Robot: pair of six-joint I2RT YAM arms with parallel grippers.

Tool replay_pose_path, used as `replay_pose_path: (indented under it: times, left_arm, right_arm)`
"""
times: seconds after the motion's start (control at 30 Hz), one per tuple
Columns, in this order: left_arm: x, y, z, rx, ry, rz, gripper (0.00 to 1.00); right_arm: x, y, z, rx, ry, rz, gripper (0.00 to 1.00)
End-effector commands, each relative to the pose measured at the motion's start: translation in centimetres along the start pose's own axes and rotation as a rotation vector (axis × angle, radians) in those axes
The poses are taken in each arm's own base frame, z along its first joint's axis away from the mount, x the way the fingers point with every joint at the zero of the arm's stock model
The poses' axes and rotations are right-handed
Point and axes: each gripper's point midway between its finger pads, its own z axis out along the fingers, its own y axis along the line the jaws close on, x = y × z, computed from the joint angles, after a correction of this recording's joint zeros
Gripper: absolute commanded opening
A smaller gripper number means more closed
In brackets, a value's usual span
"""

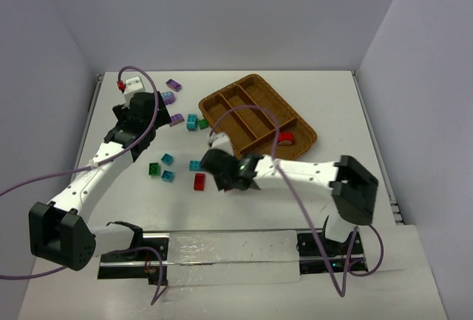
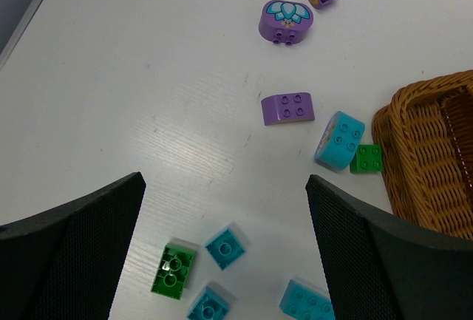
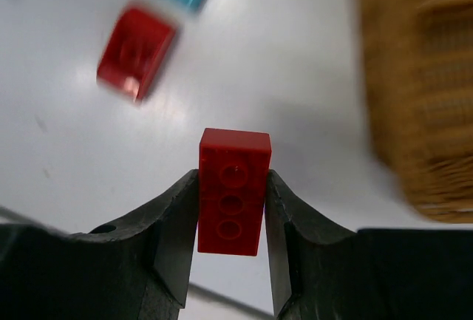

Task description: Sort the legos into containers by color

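Looking through the right wrist camera, I see the right gripper (image 3: pixel 231 187) with its black fingers (image 3: pixel 174 224) clamped on the long sides of a red rectangular studded brick (image 3: pixel 234 159). Beyond it a second red brick (image 3: pixel 135 52) lies on the white table (image 3: pixel 295 54), and off to the right is the blurred wall of the brown woven wicker tray (image 3: pixel 421 91). In the overhead view that gripper sits just beside the tray's near-left side. Another small red piece (image 1: pixel 285 139) lies inside the tray near its right corner; I cannot tell which compartment. My left gripper (image 2: pixel 224 183) hangs over the table with its fingers spread wide and nothing between them. Below it I count two purple rounded bricks (image 2: pixel 287 108), a purple oval brick with a flower print (image 2: pixel 286 18), and a teal rounded brick (image 2: pixel 339 141) just beside a small green square brick (image 2: pixel 366 158) next to the tray. A green two-stud brick (image 2: pixel 173 270) and three small teal bricks (image 2: pixel 224 247) lie nearest the lens.
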Motion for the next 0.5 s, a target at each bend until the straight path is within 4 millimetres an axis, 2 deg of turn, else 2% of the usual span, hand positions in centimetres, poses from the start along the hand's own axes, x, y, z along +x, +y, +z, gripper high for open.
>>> replay_pose_path:
  times: [0.0, 0.13, 0.23, 0.3, 0.37, 0.47]
  left_arm:
    - [-1.4, -0.1, -0.6, 0.011, -0.047, -0.023, 0.99]
    - [-1.2, -0.2, -0.5, 0.015, -0.04, -0.024, 0.99]
    - [-1.0, -0.1, -0.4, 0.009, -0.036, -0.019, 0.99]
    - [-1.1, -0.1, -0.4, 0.005, -0.038, -0.015, 0.99]
    - [-1.3, 0.0, -0.5, 0.004, -0.042, -0.015, 0.99]
    - [-1.3, 0.0, -0.5, 0.001, -0.042, -0.015, 0.99]
  right_arm:
    - [-6.8, -7.3, -2.8, 0.112, -0.202, 0.134, 0.29]
    - [-8.7, -13.5, -2.0, 0.233, -0.236, 0.243, 0.31]
    - [-8.5, -16.4, -1.1, 0.293, -0.229, 0.28, 0.34]
    - [-8.2, -17.6, -0.5, 0.32, -0.22, 0.295, 0.36]
    - [-7.6, -18.6, 0.4, 0.349, -0.203, 0.304, 0.44]
    - [-7.1, -19.3, 1.5, 0.367, -0.182, 0.309, 0.5]
